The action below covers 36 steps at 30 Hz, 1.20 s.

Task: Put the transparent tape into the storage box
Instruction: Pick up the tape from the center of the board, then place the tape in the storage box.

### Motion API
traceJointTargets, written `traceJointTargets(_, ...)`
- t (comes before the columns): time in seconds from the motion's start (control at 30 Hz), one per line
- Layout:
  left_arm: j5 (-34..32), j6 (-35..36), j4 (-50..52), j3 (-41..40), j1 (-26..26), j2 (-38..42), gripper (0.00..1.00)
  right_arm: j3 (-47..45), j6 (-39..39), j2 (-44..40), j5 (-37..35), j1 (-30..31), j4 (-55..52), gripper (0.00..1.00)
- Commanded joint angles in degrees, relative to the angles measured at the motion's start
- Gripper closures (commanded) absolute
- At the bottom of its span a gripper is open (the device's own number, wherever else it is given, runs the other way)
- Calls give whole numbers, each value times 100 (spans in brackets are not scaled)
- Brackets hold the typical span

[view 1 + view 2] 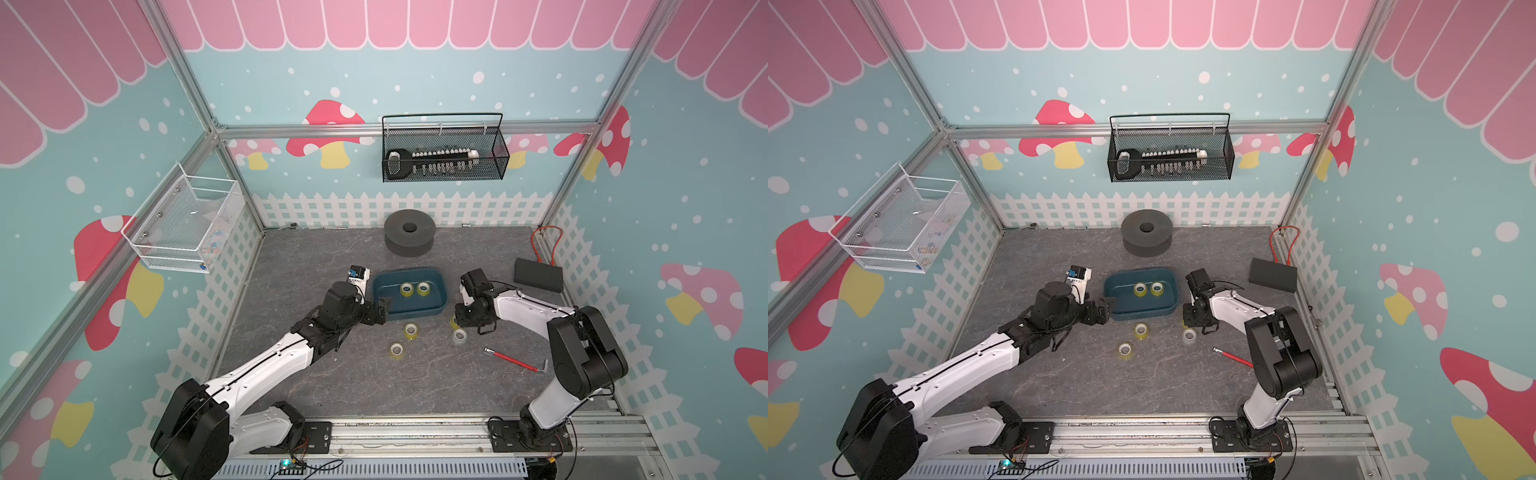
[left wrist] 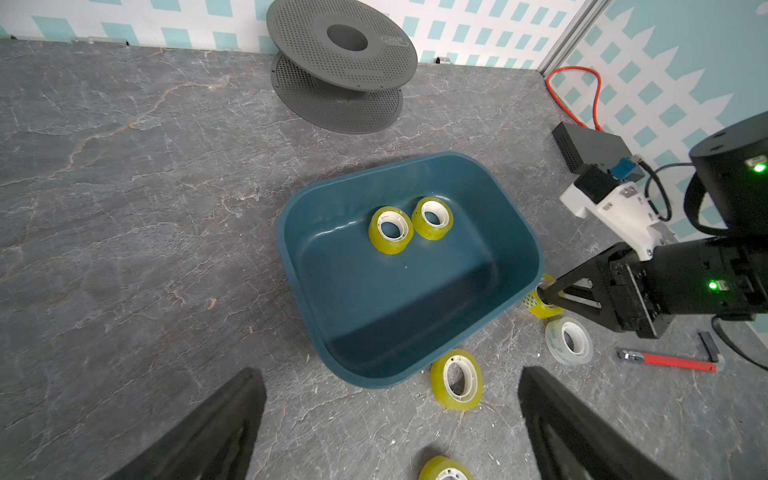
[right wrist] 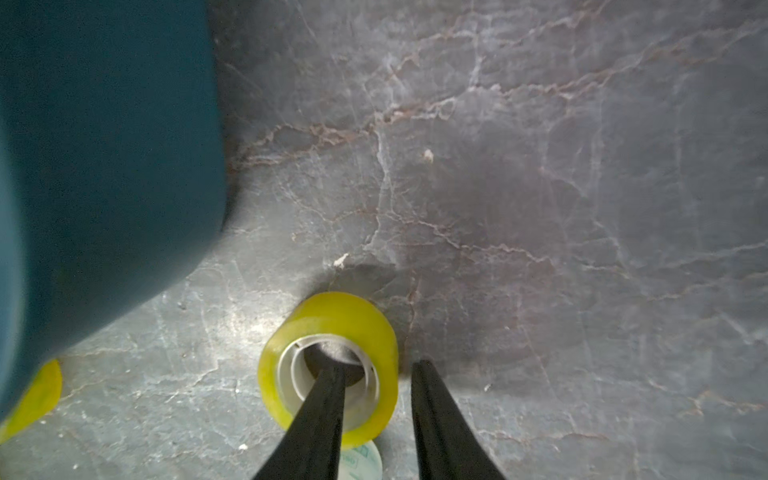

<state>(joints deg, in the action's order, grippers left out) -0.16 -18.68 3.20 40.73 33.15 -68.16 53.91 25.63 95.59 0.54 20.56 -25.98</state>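
Transparent tape appears as several rolls. In both top views, two boxed rolls [image 1: 406, 294] [image 1: 1140, 294] lie inside the storage box [image 1: 432, 312] [image 1: 1163, 312] at mid-frame. Four loose rolls [image 1: 410, 331] [image 1: 1141, 331] rest on the desk [image 1: 316, 266] [image 1: 1030, 257] just below it. The left fingers [image 1: 384, 309] [image 1: 1106, 308] stand wide and empty at the box's lower-left corner. The right fingers [image 1: 457, 322] [image 1: 1187, 322] point down at its lower-right corner.

From the left wrist, the storage box [image 2: 299, 249] fills the centre, with the boxed rolls [image 2: 376, 232] in its upper part. The left fingers [image 2: 224, 424] spread wide along the bottom edge, gripping nothing. At right, the right fingers [image 2: 573, 282] dip into a yellow roll [image 2: 542, 309] beside the box, above a clear roll [image 2: 555, 345].

From the right wrist, the right fingers [image 3: 324, 415] are narrow. One is inside the yellow roll [image 3: 332, 311], at its core, and one is outside, with a sliver of desk [image 3: 540, 166] showing between that finger and the roll. The storage box [image 3: 104, 145] fills the upper left.
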Motion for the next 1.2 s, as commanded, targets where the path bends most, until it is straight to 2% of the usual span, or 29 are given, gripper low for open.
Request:
traceJointTargets(0.0, 46, 11, 22, 69, 22, -21, 1, -103, 73, 151, 8, -34, 153, 68)
traceJointTargets(0.1, 22, 31, 34, 73, 25, -5, 1, -99, 83, 189, 43, -34, 182, 74)
traceJointTargets(0.23, -23, 57, 32, 67, 25, 22, 1, -68, 74, 113, 43, -34, 143, 95)
traceJointTargets(0.3, -4, 66, 37, 64, 25, 24, 1, -16, 74, 49, 26, -31, 55, 100)
traceJointTargets(0.47, -36, 83, 41, 32, 24, 72, 1, 416, 76, -335, -431, -33, -500, 100)
traceJointTargets(0.63, -72, 66, 36, 13, 23, 77, 1, 1605, -86, -613, -1210, -34, -1265, 100)
traceJointTargets(0.7, -104, 41, 48, 29, 23, 25, 1, 2062, -232, -572, -1193, -34, -1363, 100)
traceJointTargets(0.8, -218, -50, 70, 23, 24, -26, 1, 2814, -491, -172, -926, 59, -1476, 100)
traceJointTargets(0.93, -287, -153, 289, 58, -37, -186, 1, 3809, -839, 710, -558, 485, -1526, 100)
traceJointTargets(1.17, -337, -380, 559, -27, -163, -297, 1, 5160, -1036, 2217, -159, 1105, -1533, 100)
